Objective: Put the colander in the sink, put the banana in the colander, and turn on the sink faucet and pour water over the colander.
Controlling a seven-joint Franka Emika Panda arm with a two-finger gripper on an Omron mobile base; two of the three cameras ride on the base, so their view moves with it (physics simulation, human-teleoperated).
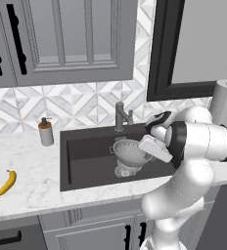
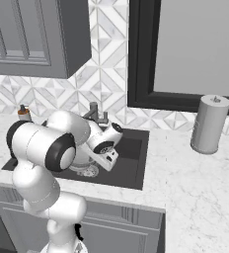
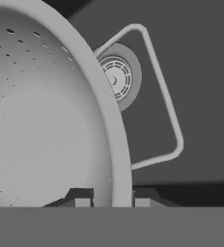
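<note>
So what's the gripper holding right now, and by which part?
The gripper is shut on the colander, pinching its rim, over the sink.

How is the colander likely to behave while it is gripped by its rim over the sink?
The colander looks like rigid metal, so it probably won't flex. The gripper pinches only its thin rim, so it may swing or slip. Its rounded bowl could rock once set on the sink floor.
</note>
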